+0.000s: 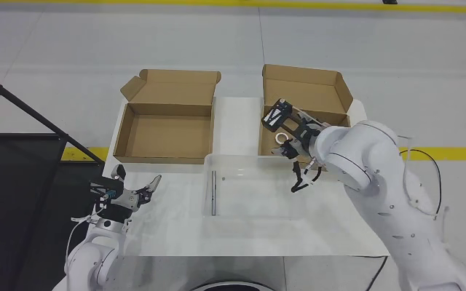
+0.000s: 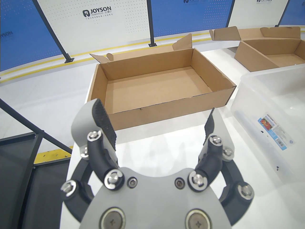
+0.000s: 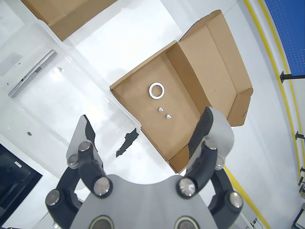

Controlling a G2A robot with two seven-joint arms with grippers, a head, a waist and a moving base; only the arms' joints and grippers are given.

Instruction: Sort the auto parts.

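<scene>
The white table (image 1: 237,120) carries a clear bin (image 1: 262,196) from its centre toward 6 o'clock, a left cardboard box (image 1: 167,138) at 10 o'clock and a right cardboard box (image 3: 176,91) at 2 o'clock. The right gripper (image 3: 145,116) hangs above the right box, fingers spread on nothing — the left gripper (image 2: 153,109), equally spread, hovers at 8 o'clock. A metal rod (image 3: 32,73) lies along the bin's 9 o'clock side, while a silver ring (image 3: 156,90) and two small bolts (image 3: 160,109) just beside it lie in the right box.

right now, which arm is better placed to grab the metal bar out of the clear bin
Left, probably. The metal bar lies at the clear bin's left end, nearer the open left gripper, with the empty left box just beyond. The right gripper, also open, hangs over the right box.
</scene>
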